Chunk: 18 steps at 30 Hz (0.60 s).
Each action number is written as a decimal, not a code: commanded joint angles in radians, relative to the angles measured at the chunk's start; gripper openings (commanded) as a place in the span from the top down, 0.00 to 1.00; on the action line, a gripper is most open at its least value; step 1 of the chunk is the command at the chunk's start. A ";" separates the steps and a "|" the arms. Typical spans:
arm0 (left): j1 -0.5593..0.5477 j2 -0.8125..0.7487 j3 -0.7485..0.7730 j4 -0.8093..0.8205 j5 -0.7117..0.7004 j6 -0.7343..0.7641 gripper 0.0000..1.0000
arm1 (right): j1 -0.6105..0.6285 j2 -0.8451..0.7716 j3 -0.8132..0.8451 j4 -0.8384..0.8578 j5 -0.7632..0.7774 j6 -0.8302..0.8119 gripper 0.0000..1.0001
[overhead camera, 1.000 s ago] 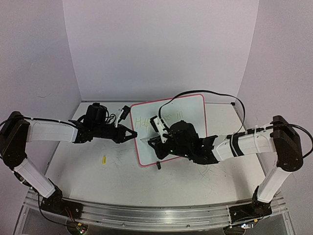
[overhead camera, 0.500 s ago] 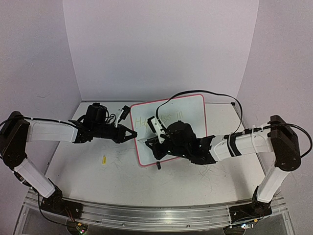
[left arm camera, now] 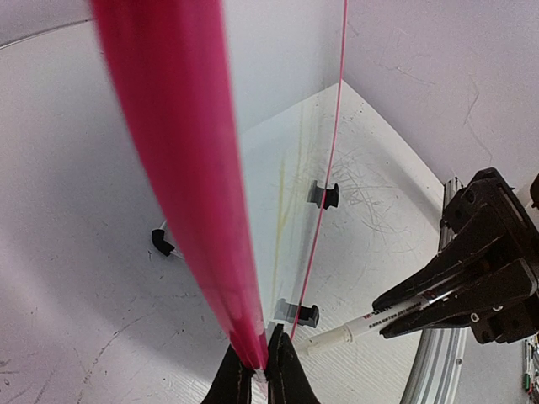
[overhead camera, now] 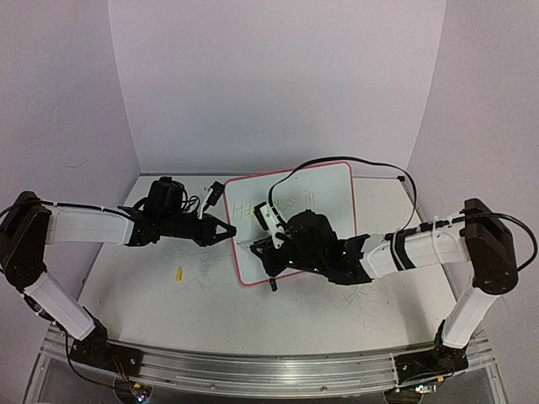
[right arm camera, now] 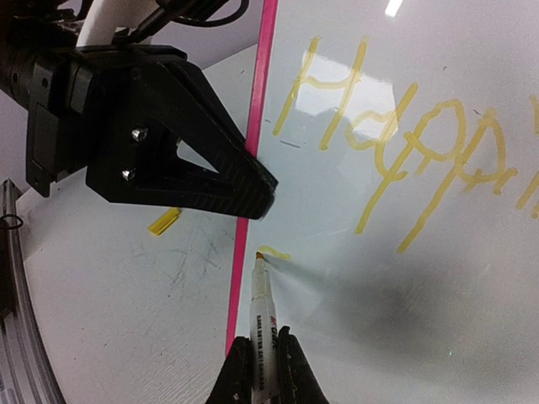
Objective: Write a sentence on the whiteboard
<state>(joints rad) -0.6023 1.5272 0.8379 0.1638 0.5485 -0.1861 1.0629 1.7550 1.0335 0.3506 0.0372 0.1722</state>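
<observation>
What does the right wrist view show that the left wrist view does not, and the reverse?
Only the right wrist view: the sentence readable as yellow letters "Happi", the marker with its tip at a short yellow stroke on the board, and a small yellow piece on the table.
Only the left wrist view: the black clip feet, and the right jaws seen from outside, shut on the marker.
Both: the whiteboard with its pink rim, which the left jaws clamp, and the marker.

Overhead view looks down from behind; close wrist views share the whiteboard [right arm camera: 421, 278].
</observation>
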 commanded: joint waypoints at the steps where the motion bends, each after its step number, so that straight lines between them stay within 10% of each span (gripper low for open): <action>1: 0.002 -0.011 0.033 -0.026 -0.085 0.068 1.00 | 0.002 -0.017 -0.022 0.005 0.057 0.021 1.00; 18: 0.002 -0.007 0.032 -0.026 -0.083 0.066 1.00 | 0.002 -0.049 -0.067 0.002 0.129 0.051 1.00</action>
<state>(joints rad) -0.6022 1.5272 0.8379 0.1623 0.5461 -0.1860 1.0744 1.7362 0.9798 0.3523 0.0933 0.2086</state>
